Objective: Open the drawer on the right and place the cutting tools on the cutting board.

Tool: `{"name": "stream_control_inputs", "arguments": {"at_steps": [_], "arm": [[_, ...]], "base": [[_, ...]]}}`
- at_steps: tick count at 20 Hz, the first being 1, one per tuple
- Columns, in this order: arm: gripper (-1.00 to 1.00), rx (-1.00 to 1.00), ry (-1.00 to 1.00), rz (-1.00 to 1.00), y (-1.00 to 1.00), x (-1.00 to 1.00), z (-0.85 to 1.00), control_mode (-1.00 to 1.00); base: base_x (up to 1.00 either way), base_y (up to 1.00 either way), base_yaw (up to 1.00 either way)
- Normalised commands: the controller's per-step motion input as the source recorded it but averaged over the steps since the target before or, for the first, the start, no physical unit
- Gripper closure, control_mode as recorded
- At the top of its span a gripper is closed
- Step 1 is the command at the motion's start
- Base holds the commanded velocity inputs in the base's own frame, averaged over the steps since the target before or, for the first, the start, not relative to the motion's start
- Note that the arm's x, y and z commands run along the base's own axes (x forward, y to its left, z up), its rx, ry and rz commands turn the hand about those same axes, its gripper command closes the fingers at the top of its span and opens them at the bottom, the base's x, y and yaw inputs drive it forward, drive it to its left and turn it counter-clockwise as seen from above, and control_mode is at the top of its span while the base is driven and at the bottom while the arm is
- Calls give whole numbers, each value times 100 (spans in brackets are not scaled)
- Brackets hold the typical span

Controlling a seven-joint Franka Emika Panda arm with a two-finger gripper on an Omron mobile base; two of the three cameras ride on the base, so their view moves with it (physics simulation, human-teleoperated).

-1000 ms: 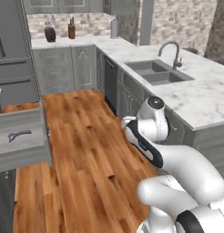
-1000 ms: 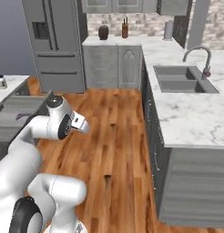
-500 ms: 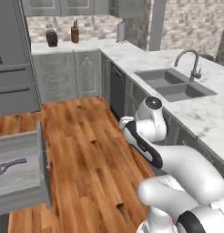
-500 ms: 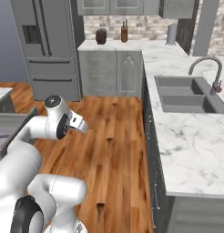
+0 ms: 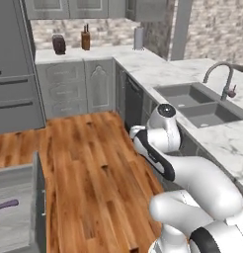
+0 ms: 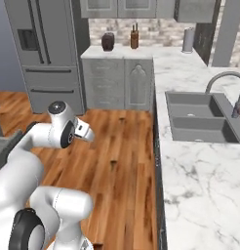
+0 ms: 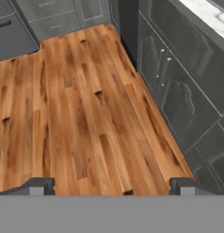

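Your drawer stands pulled out, well to the left of your claw, with the purple peeler lying inside on its pale floor. The claw's fingers stand wide apart, holding nothing, over bare wooden floor. To its right run dark cabinet doors under the marble worktop.

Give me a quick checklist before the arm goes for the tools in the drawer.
1. Drawer open: ok, pulled out at lower left of the left base view.
2. Purple peeler visible inside: ok.
3. Knife located: cannot tell.
4. Cutting board located: cannot tell.
5. Hand open and empty: ok, fingertips wide apart over bare floor.
6. Hand aimed at drawer: not ok, it faces the floor.
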Motion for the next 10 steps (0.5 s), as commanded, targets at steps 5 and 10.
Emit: {"name": "stream_control_inputs", "arguments": {"at_steps": [5, 10], "arm": [[-100, 0, 0, 0, 0, 0, 0, 100], [-100, 0, 0, 0, 0, 0, 0, 100]], "base": [[57, -31, 11], [61, -31, 10]]}}
